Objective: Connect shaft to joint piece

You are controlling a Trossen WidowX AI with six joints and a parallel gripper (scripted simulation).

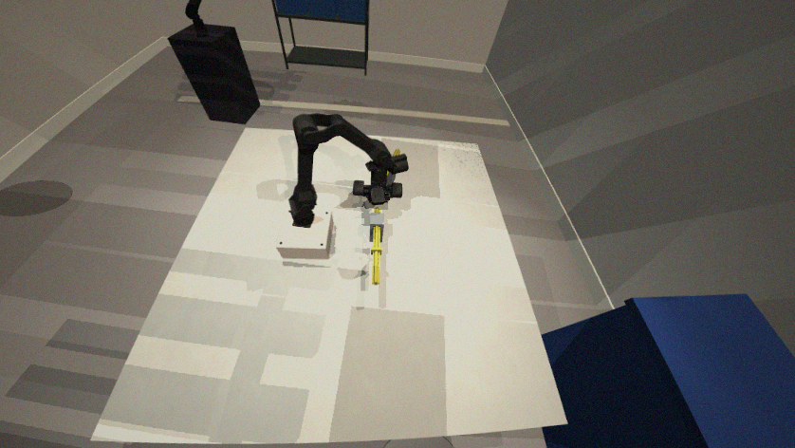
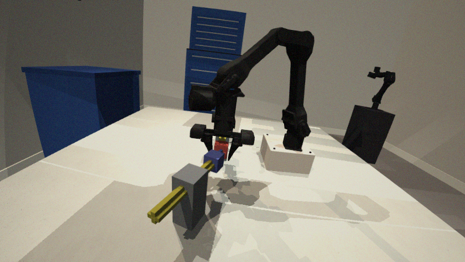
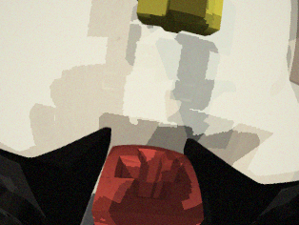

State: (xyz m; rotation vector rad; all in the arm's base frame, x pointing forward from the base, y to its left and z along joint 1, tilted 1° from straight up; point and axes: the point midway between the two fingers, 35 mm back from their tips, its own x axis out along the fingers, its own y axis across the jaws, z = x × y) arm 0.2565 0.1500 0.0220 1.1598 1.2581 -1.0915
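Black pincer [image 1: 378,203] [image 2: 220,155] [image 3: 149,139], released, fingers parted either side of red joint piece [image 2: 221,149] [image 3: 149,191], blue piece [image 2: 213,160] just nearer in exterior view, grey block [image 2: 190,195] nearest, standing on pale surface [image 1: 489,356] [image 2: 114,146].

Red joint piece [image 2: 221,148] [image 3: 149,191]: squarish, cross-shaped opening in its face, taken as landmark. Adjoining it, a blue cube [image 2: 213,160], seen on the end of the ridged yellow fixed shaft [image 2: 164,205] [image 1: 397,152]. Farther out along that shaft, an upright grey block [image 2: 190,198]. On the joint piece's open side, the second shaft [image 1: 376,270] [image 2: 222,138] [image 3: 181,15]: yellow, ridged, collared, run through its grey block [image 1: 375,217], tip apart from the opening.
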